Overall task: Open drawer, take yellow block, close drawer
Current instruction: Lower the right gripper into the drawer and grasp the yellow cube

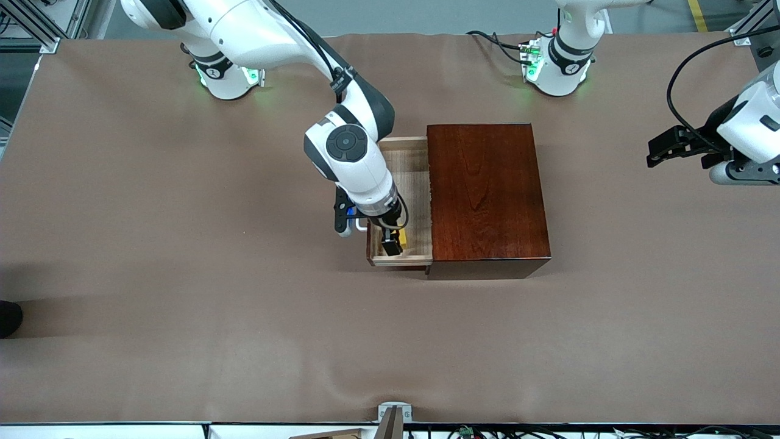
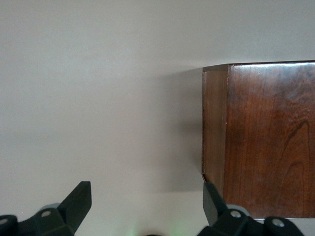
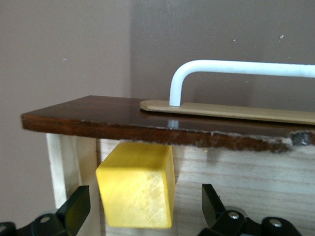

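On a table (image 1: 183,341) covered in brown cloth, a dark reddish-brown wooden box (image 1: 487,192) stands with its pale wood drawer (image 1: 417,177) pulled out toward the right arm's end of the table. The right arm reaches down from its base into the open drawer, and the right gripper (image 1: 393,242) hangs low inside it, at the end of the drawer nearer the front camera. Its fingers (image 3: 74,211) are spread wide apart, one on either side of the yellow block (image 3: 137,184), and in the right wrist view neither finger is seen touching the cube. The block rests on the drawer floor in the corner next to the drawer's front panel, just beside the side wall. That front panel is faced in the same dark wood as the box and carries the white U-shaped handle (image 3: 236,71), mounted on a thin pale strip. In the front view only a sliver of yellow shows beside the gripper. The left arm waits at its own end of the table, the left gripper (image 1: 679,146) held above bare cloth well apart from the box, its fingers (image 2: 78,201) likewise apart and holding nothing; its wrist camera looks down on one corner of the box.
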